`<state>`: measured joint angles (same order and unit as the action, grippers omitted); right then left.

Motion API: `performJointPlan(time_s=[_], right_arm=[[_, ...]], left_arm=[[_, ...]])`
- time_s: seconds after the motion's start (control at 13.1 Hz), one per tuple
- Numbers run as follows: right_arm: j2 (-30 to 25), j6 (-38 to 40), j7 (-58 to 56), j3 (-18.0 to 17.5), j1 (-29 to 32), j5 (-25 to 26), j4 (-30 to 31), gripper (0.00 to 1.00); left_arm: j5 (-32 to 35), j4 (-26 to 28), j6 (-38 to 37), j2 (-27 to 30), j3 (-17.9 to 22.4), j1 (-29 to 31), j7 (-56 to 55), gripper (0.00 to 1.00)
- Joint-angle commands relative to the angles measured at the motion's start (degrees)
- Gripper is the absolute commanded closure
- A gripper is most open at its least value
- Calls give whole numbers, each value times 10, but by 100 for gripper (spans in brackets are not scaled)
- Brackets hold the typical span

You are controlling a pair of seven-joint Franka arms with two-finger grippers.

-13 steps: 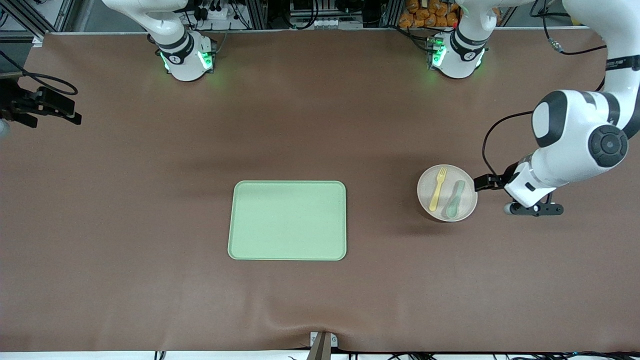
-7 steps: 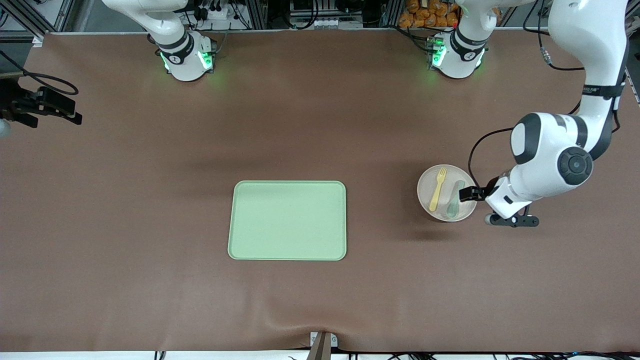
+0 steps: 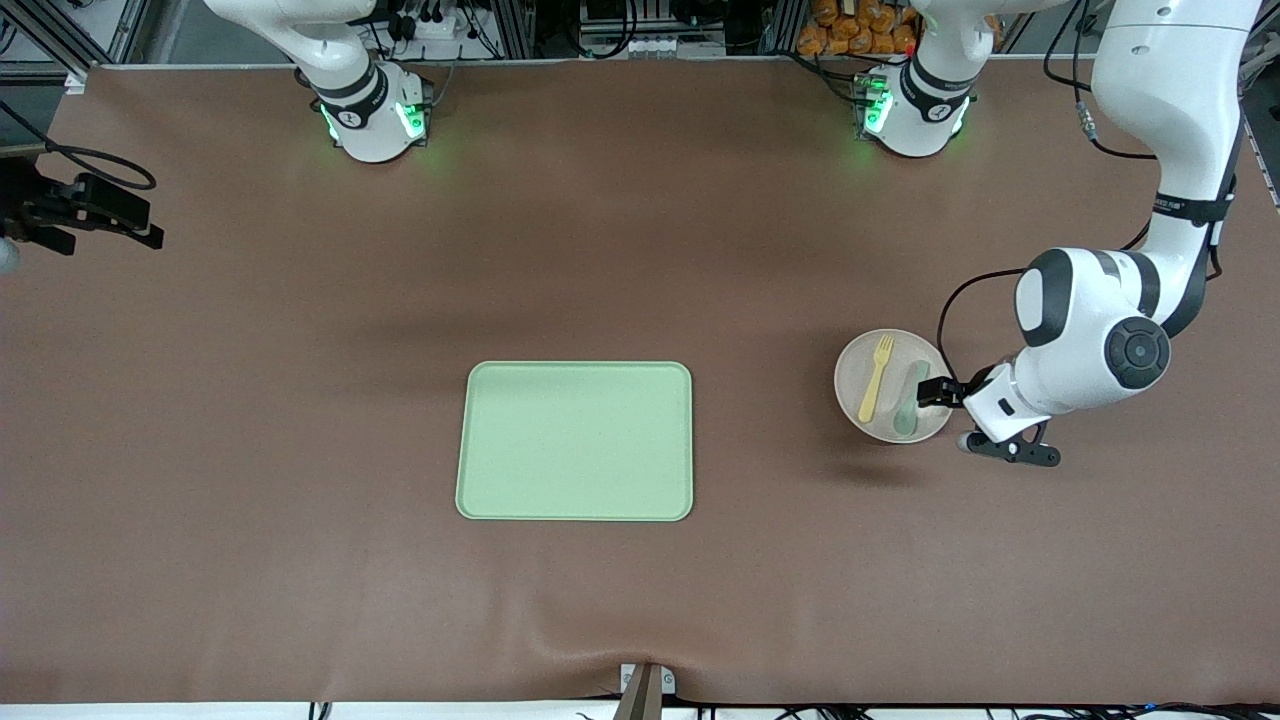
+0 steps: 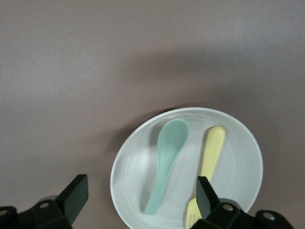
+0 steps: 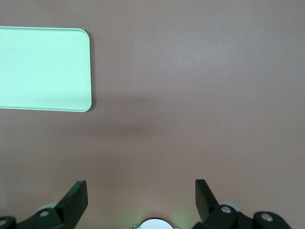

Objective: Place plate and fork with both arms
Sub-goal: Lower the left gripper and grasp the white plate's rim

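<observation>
The off-white plate (image 3: pixel 850 385) sits on the brown table toward the left arm's end. On it lie the pale-yellow fork (image 3: pixel 877 378) and a grey-green spoon (image 3: pixel 910 398), side by side. My left gripper (image 3: pixel 938 392) hangs open over the plate's rim on the side toward the left arm's end. In the left wrist view, the plate (image 4: pixel 143 167), the fork (image 4: pixel 210 155) and the spoon (image 4: pixel 167 157) lie below the left gripper (image 4: pixel 140 198), with nothing held. My right gripper (image 5: pixel 140 198) is open and empty, high over bare table near its own base, and waits.
The light-green tray (image 3: pixel 575 440) lies mid-table, nearer the front camera than the arm bases; one end of the tray (image 5: pixel 57 71) shows in the right wrist view. The arm bases (image 3: pixel 370 115) (image 3: pixel 915 110) stand along the table's edge farthest from the camera. My right gripper (image 3: pixel 85 210) juts in at the right arm's end.
The left arm has swung in toward the plate, and its gripper has moved from beside the plate to over its rim. Nothing on the table has shifted.
</observation>
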<state>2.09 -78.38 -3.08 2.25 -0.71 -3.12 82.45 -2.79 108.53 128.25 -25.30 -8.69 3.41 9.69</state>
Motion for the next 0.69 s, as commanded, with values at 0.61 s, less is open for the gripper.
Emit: performJointPlan(time_s=[0.61], right_arm=[[-2,5,0,1,-1,2,-1,0]], left_arm=[[-3,-1,31,-44,-4,26,122,33]])
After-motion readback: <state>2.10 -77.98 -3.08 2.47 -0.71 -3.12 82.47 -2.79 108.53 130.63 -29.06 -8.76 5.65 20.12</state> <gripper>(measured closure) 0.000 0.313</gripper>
